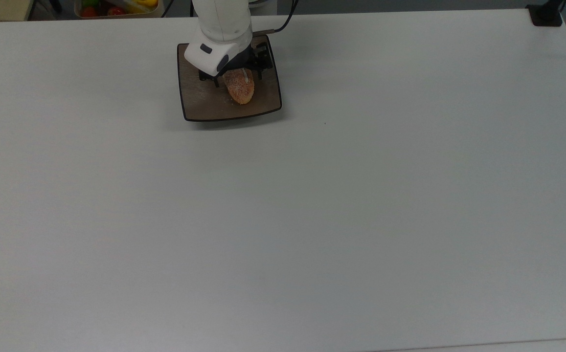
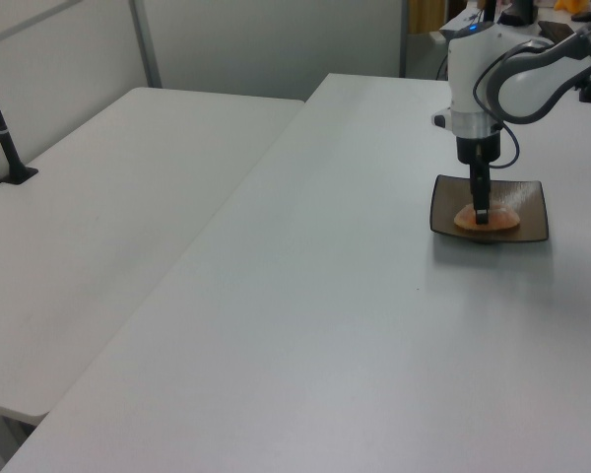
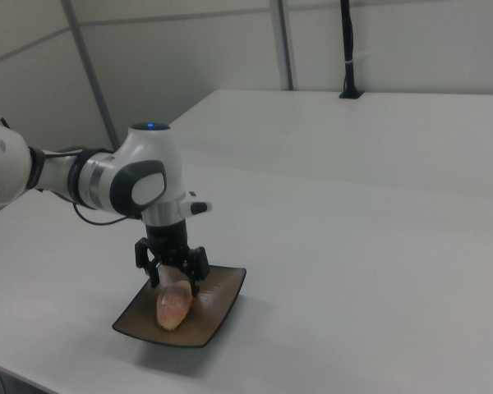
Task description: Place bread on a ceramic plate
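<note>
Going left to right in the top view, you first meet the plate point(image 1: 199, 105) on the white table point(image 1: 312, 220). At the plate's centre your gripper point(image 1: 236, 78) is open around the bread point(image 1: 240, 88), which rests on the plate point(image 3: 222, 304).

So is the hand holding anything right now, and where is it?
The hand is open around the bread at its upper end, one finger on each side. The bread's lower end is down on the plate.
</note>
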{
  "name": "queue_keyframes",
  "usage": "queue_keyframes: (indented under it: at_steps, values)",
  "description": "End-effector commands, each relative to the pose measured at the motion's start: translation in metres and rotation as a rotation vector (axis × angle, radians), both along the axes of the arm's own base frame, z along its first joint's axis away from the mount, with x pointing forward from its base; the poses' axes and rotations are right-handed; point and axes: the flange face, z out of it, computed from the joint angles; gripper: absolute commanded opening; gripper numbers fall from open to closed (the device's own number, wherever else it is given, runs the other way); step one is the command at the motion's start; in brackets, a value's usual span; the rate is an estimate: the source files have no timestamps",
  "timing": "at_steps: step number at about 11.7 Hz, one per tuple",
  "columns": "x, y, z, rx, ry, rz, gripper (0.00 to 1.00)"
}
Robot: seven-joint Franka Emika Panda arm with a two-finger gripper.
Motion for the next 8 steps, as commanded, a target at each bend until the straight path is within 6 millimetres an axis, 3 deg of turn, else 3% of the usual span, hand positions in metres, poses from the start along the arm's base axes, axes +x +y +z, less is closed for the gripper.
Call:
queue_keyframes:
  at_steps: [1, 3, 8]
  values:
    - [0.016, 0.0, 0.081, -0.026, 0.027, -0.034, 1.0]
    - [0.028, -0.004, 0.147, -0.024, 0.018, -0.047, 1.0]
    - [0.032, -0.009, 0.252, -0.008, -0.063, -0.078, 1.0]
